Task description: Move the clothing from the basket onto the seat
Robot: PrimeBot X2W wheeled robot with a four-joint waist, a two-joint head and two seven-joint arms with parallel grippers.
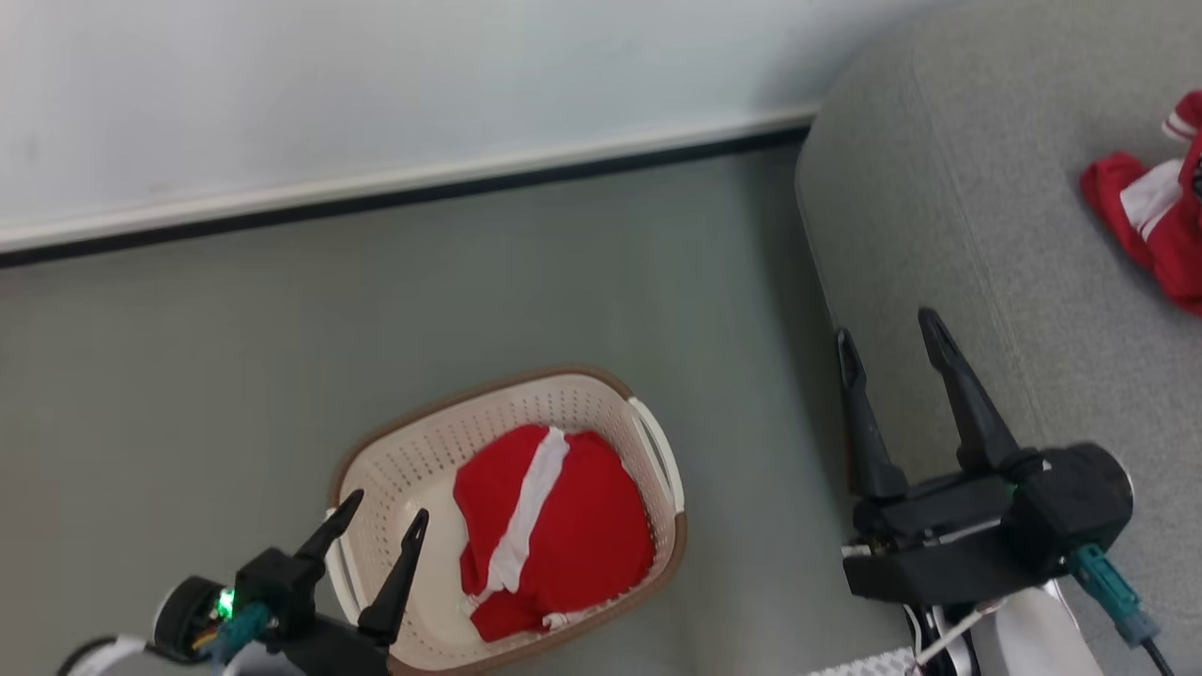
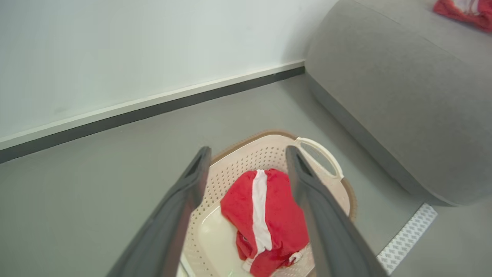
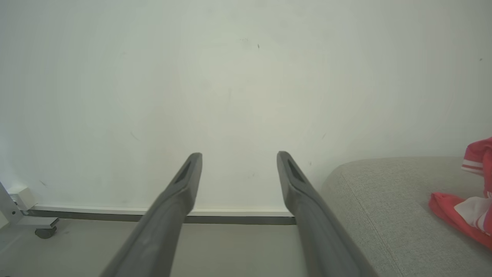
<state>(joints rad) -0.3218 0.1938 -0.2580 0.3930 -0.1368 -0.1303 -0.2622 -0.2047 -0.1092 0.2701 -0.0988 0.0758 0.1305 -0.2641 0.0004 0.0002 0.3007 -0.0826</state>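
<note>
Left gripper (image 1: 388, 505) right up close at the bottom, fingers spread apart and holding nothing, hanging over the left rim of the basket (image 1: 526, 399). Inside that basket, one red garment (image 1: 573, 535) with a white stripe lies crumpled, pushed toward the right-hand wall. Basket sits on the grey floor (image 1: 235, 357), a little apart from the seat (image 1: 977, 216). Right gripper (image 1: 886, 326) is spread wide as well, empty, hanging by the seat's left edge. And farther right on the seat top, a second red piece (image 1: 1150, 221), white-striped, lies bunched on the cushion.
</note>
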